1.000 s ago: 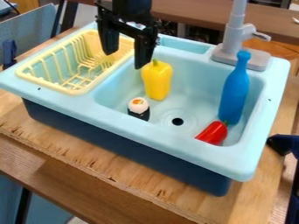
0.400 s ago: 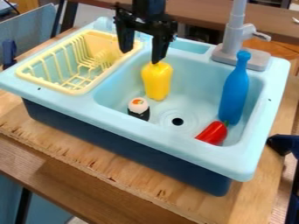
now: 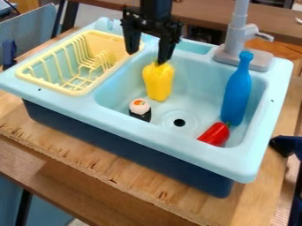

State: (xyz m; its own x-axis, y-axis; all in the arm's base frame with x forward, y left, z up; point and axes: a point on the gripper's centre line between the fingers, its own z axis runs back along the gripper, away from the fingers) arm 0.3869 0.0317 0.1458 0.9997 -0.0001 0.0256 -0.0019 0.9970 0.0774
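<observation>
In the basin, the bottle (image 3: 236, 99) is apparently being propped by the sink wall (image 3: 258, 106), while the empty, wide-open claw (image 3: 147, 55) is being held over the yellow pepper (image 3: 158, 84).

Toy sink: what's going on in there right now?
The robot arm's gripper hangs above the back-left part of the sink, fingers apart and holding nothing. One fingertip is at the top of the yellow pepper; I can't tell whether they touch. Also in the basin are a piece of sushi, a red pepper and a blue bottle. The yellow dish rack sits beside the basin.
</observation>
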